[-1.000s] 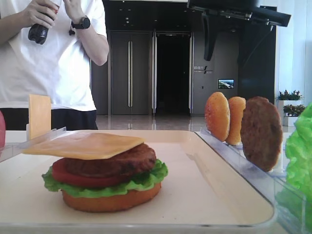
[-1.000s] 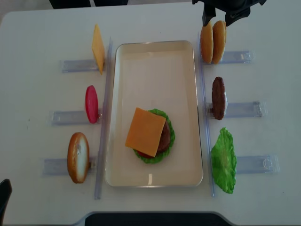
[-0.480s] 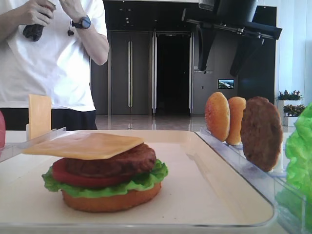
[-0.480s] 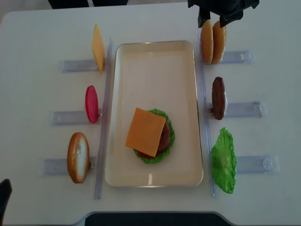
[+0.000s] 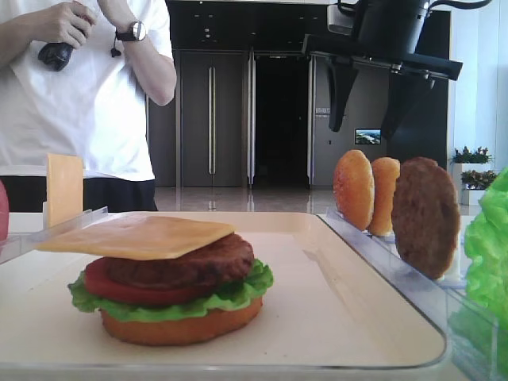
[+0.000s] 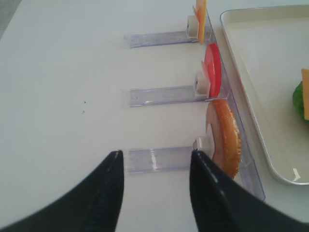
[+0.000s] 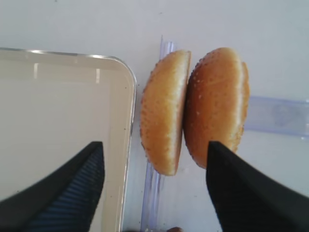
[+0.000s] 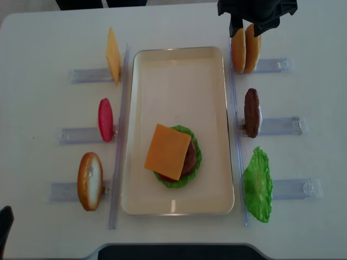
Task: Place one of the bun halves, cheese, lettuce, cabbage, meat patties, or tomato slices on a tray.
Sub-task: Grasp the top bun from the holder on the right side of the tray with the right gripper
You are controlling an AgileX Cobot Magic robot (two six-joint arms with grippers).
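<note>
Right gripper [image 7: 154, 188] hangs w/ jaws wide apart, empty, above two bun halves [image 7: 193, 108] standing on edge in a rack, easy to pinch. Tray [image 7: 58, 121] sits left of jaws. Left gripper [image 6: 154, 193] half-open, empty.

The tray [image 8: 179, 70] is cream-white with a pale shiny rim. On it, at about 6 o'clock, an orange-yellow cheese [image 8: 167, 151] tops a dark brown patty [image 5: 186, 264], a red tomato [image 5: 119, 290], ruffled green lettuce [image 5: 238, 294] and an orange-brown bun base [image 5: 182, 326]. At 1 o'clock stand two golden-brown buns [image 7: 193, 108], finely speckled. A grainy brown spare patty [image 8: 251, 112] stands at 3. The racks [image 6: 159, 94] are clear bluish plastic, the table [image 8: 43, 49] white, the right gripper [image 8: 252, 19] black.
</note>
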